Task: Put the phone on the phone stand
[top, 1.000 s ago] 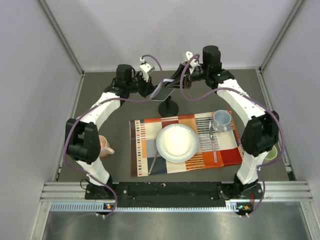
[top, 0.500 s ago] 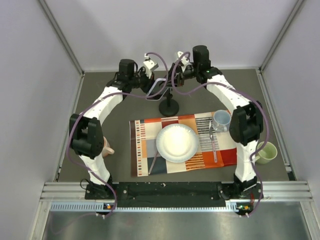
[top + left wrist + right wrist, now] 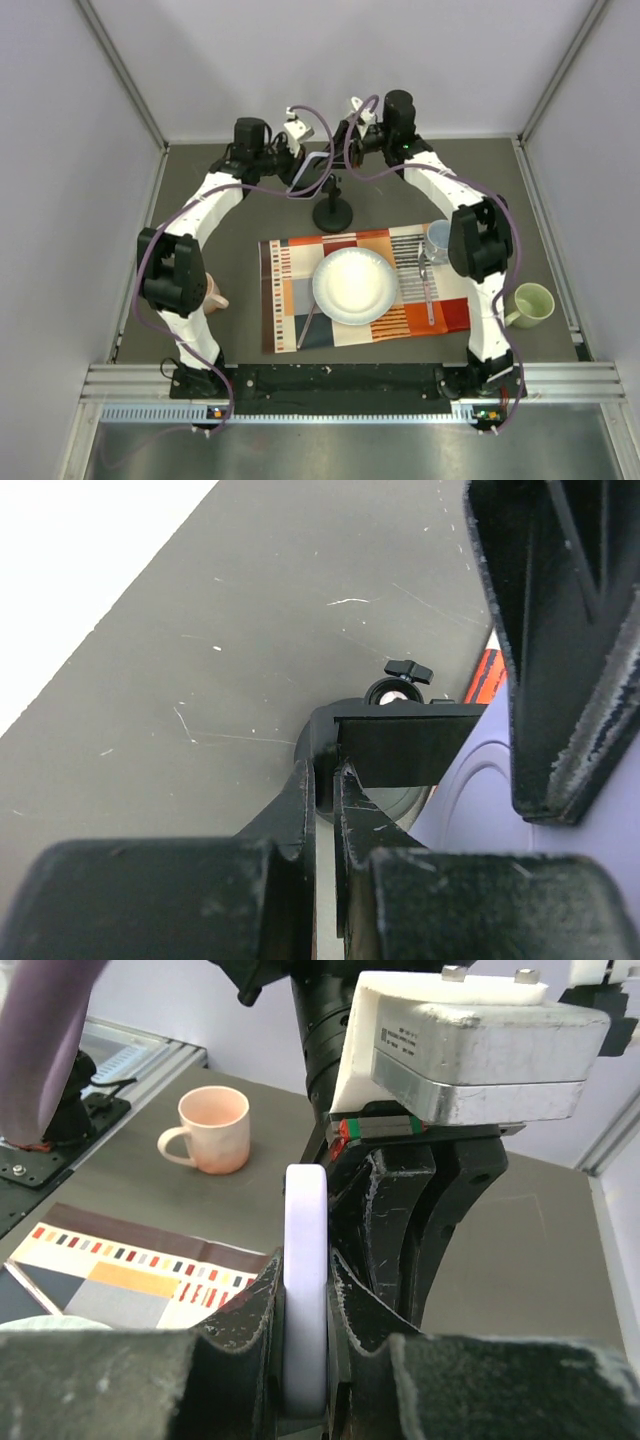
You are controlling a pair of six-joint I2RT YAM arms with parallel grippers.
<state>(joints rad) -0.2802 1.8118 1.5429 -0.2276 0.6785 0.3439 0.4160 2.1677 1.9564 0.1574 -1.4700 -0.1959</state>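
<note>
Phone (image 3: 305,1215) is up off the counter (image 3: 570,190) at the far end, pinched by the right hand only. Right hand (image 3: 307,1278) squeezes its pale edge, and left hand (image 3: 322,780) is closed on the stand's black holder. Stand (image 3: 333,212) sits just below, can't tell if they touch.
</note>
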